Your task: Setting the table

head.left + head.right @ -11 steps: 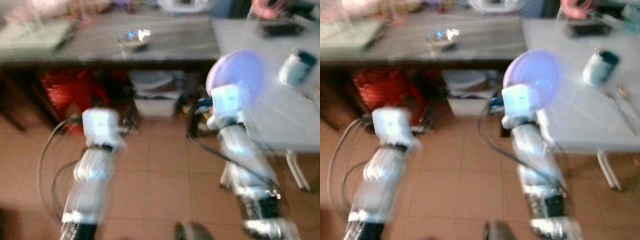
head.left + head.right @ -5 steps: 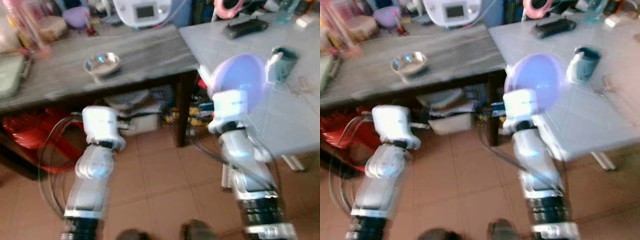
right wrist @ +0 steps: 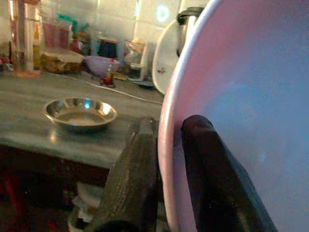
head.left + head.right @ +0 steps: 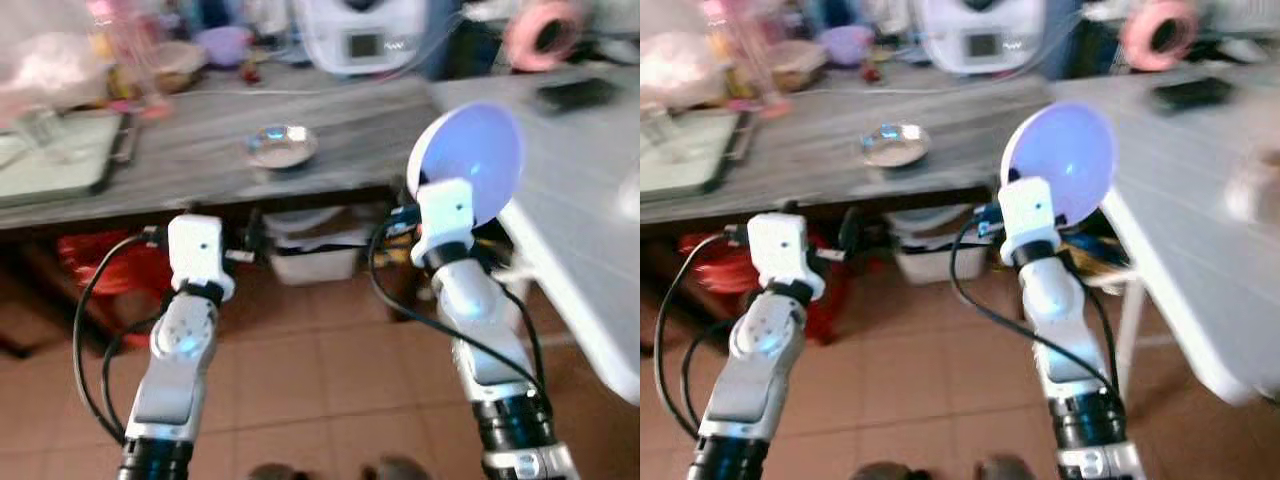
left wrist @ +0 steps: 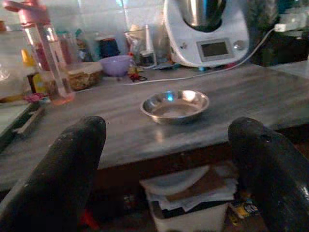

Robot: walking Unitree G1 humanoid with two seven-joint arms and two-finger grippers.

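Right gripper [image 3: 164, 193]: clamps lavender plate [image 4: 470, 165] by rim, upright for carrying.
Left gripper [image 5: 169, 164]: wide, empty, facing steel bowl [image 5: 175, 105].

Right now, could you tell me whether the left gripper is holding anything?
No, the left gripper is open with nothing in it, pointing toward the steel bowl.

I am seeing the whole picture shifting again, so the camera is turning, not the things. The steel bowl [image 4: 282, 146] on the grey counter [image 4: 200, 150] is now sitting more toward the middle of my view than half a second ago. The white table [image 4: 580, 200] is sliding out to the right edge, and the cup that was standing on it is only partly in sight. The picture is also getting sharper than one second ago.
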